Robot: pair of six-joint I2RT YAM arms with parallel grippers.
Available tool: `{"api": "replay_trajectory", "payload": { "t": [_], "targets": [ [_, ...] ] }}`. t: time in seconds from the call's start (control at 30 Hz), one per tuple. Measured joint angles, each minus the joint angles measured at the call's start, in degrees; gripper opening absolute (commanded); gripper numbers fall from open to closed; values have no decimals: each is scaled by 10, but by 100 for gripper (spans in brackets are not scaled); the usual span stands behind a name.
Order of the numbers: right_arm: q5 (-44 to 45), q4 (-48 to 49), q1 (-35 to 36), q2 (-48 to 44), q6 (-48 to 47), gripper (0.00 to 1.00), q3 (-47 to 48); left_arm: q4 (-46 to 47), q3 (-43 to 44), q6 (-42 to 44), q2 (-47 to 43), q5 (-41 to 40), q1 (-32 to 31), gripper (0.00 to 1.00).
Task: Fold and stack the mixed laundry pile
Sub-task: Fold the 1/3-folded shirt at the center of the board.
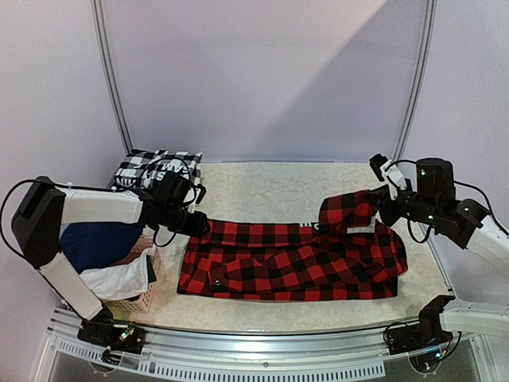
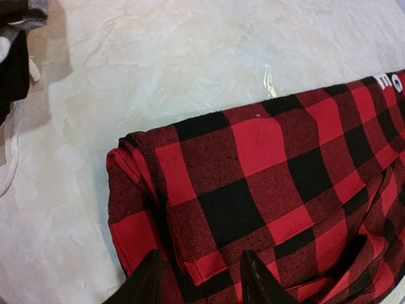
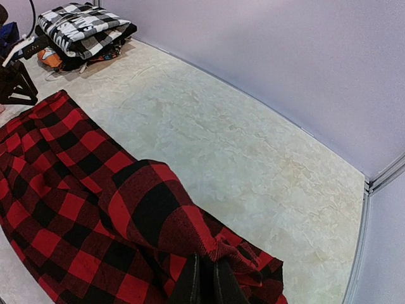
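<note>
Right wrist: right tool pinches the shirt; tug and the fold under your parted left tool slides.

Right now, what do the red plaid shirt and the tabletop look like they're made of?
The red plaid shirt looks like woven cotton flannel, matte: diagonal twill ribs and stitched hems show close up. The tabletop looks like smooth, slightly glossy sheet with pale marbled pattern, perhaps vinyl or laminate.
</note>
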Motion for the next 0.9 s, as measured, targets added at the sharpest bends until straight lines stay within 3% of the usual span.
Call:
{"api": "replay_trajectory", "payload": {
  "t": [0.33,0.5,0.53,0.63,0.67,0.9],
  "targets": [
    [7,18,32,7,0,13,-9,3,-23,-17,-58,-42,-3,49],
    [-63,54,37,25,-27,13,-16,7,-35,-17,-67,-41,-17,49],
    [-80,62,38,28,-34,17,-22,7,-35,-16,-68,-41,-21,49],
    [-102,74,42,41,-37,59,-31,9,-35,-16,-70,-41,-36,49],
    [-91,79,43,46,-30,67,-30,9,-35,-16,-70,-41,-41,49],
    [37,69,44,89,203,77,5,14,-35,-16,-70,-45,-79,49]
  ]
}}
